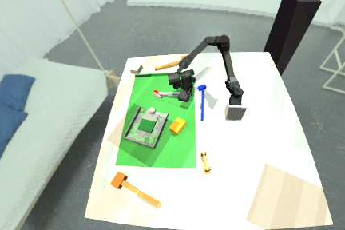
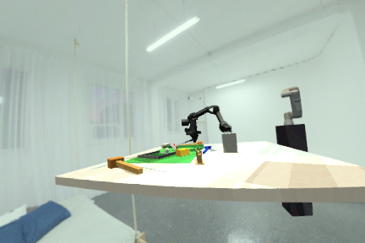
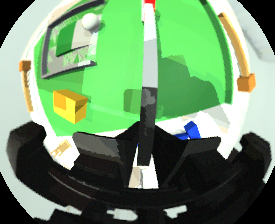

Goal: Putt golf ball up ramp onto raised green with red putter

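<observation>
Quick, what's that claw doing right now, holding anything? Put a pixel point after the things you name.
Gripper (image 1: 184, 97) (image 2: 194, 139) (image 3: 144, 124): closed on the putter (image 1: 170, 93) (image 3: 150, 57).

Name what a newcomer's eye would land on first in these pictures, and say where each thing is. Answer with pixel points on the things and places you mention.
The bright green mat (image 1: 170, 153) (image 2: 187, 159) (image 3: 118, 65) on the pale table jumps out first, with the black arm (image 1: 228, 65) (image 2: 216, 110) reaching over it. Its claw (image 1: 184, 96) (image 2: 194, 139) (image 3: 144, 124) is shut on the red-headed putter (image 1: 170, 94) (image 3: 150, 55). Next comes the white ball (image 1: 152, 110) (image 2: 166, 150) (image 3: 90, 21) at the edge of the raised green's ramp piece.
</observation>
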You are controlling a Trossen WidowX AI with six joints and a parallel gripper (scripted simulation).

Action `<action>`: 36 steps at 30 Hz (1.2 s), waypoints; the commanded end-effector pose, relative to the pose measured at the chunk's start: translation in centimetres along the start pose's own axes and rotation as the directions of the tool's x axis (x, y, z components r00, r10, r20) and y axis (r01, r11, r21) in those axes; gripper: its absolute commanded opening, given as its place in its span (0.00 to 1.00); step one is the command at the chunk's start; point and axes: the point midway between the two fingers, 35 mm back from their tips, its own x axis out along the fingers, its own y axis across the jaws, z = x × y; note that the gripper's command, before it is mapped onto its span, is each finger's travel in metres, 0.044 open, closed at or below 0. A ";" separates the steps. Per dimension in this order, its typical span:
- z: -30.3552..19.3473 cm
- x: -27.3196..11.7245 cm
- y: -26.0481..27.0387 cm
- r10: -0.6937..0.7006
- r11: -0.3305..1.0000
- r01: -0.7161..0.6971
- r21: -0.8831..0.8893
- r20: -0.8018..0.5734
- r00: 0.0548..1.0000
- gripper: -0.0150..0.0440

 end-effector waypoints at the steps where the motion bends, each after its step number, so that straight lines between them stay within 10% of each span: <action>1: 0.3 -1.5 0.3 0.007 1.000 -0.007 0.008 0.011 1.000 0.25; 36: 0.2 -4.8 0.2 0.004 1.000 -0.004 0.002 0.008 1.000 0.25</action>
